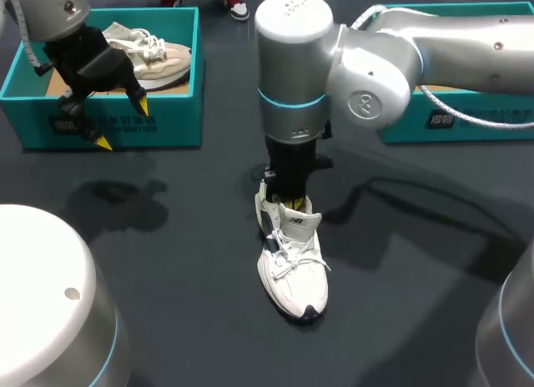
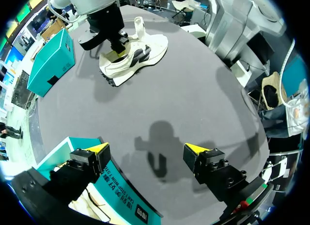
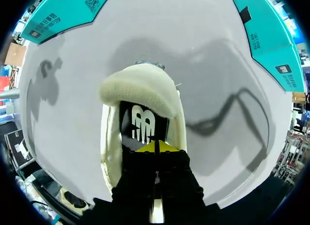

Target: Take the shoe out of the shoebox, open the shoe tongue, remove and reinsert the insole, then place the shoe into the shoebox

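The white lace-up sneaker [image 1: 292,266] stands mid-way on the dark table [image 1: 167,270], likely light and soft-sided, best gripped at its padded heel collar; the right gripper [image 3: 156,147] sits pinched narrow inside its mouth, while the left gripper [image 1: 123,124] gapes wide over the far-left teal cardboard shoebox [image 1: 167,120].

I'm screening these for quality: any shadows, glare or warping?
Head view: left claw and right arm cast soft shadows on the table. Left wrist view: fisheye bends the table edge; the claw's shadow lies ahead. Right wrist view: shoe bulges, arm's shadow beside it.
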`<state>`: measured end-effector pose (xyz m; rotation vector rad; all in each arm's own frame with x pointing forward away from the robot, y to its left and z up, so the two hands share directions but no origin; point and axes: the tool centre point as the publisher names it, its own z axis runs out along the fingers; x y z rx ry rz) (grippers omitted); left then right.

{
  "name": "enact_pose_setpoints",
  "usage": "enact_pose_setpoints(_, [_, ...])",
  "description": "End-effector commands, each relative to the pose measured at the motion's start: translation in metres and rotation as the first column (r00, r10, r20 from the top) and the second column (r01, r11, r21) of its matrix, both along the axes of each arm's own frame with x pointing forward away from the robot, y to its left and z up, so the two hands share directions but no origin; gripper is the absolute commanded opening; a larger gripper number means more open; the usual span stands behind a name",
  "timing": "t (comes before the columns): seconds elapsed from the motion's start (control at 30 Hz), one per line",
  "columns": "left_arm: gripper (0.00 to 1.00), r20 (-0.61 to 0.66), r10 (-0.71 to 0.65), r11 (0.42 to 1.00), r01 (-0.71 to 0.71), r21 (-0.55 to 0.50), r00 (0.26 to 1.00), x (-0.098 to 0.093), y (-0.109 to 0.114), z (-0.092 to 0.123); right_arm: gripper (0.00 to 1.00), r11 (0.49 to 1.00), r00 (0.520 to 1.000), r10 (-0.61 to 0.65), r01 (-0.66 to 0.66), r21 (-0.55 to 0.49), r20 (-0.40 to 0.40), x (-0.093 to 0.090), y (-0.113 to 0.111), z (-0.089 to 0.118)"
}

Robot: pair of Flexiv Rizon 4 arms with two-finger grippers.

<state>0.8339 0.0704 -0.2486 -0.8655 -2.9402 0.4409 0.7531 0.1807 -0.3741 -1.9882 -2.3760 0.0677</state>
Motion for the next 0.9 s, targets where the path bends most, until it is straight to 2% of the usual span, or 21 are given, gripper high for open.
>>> enact_pose_setpoints(0.03, [1.00,0.001,0.000,1.000,0.000,0.003,1.000,0.000,0.000,0.000,0.00,1.000,1.000,-0.006,0.006,0.030,-0.009,-0.006,0.001,-0.003])
enact_pose_setpoints(0.07, [1.00,0.001,0.000,1.000,0.000,0.003,1.000,0.000,0.000,0.000,0.00,1.000,1.000,-0.008,0.008,0.030,-0.012,-0.008,0.002,-0.002])
enact_pose_setpoints(0.33, [1.00,0.001,0.000,1.000,0.000,0.003,1.000,0.000,0.000,0.000,0.19,1.000,0.999,-0.027,0.028,0.008,-0.030,-0.024,0.017,0.007])
enact_pose_setpoints(0.57, [1.00,0.001,0.000,1.000,0.000,0.003,1.000,0.000,0.000,0.000,0.50,0.999,0.998,-0.035,0.034,-0.013,-0.043,-0.031,0.025,0.013])
enact_pose_setpoints(0.6, [1.00,0.001,0.000,1.000,0.000,0.003,1.000,0.000,0.000,0.000,0.62,0.999,0.998,-0.035,0.034,-0.014,-0.043,-0.032,0.026,0.014])
enact_pose_setpoints(0.77, [1.00,0.001,0.000,1.000,0.000,0.003,1.000,0.000,0.000,0.000,0.96,0.999,0.998,-0.051,0.050,-0.019,-0.044,-0.036,0.024,0.013])
enact_pose_setpoints(0.8, [1.00,0.001,0.000,1.000,0.000,0.003,1.000,0.000,0.000,0.000,1.00,0.999,0.998,-0.052,0.051,-0.019,-0.044,-0.036,0.024,0.013])
enact_pose_setpoints(0.9, [1.00,0.001,0.000,1.000,0.000,0.003,1.000,0.000,0.000,0.000,1.00,0.998,0.997,-0.059,0.058,-0.024,-0.045,-0.036,0.020,0.014])
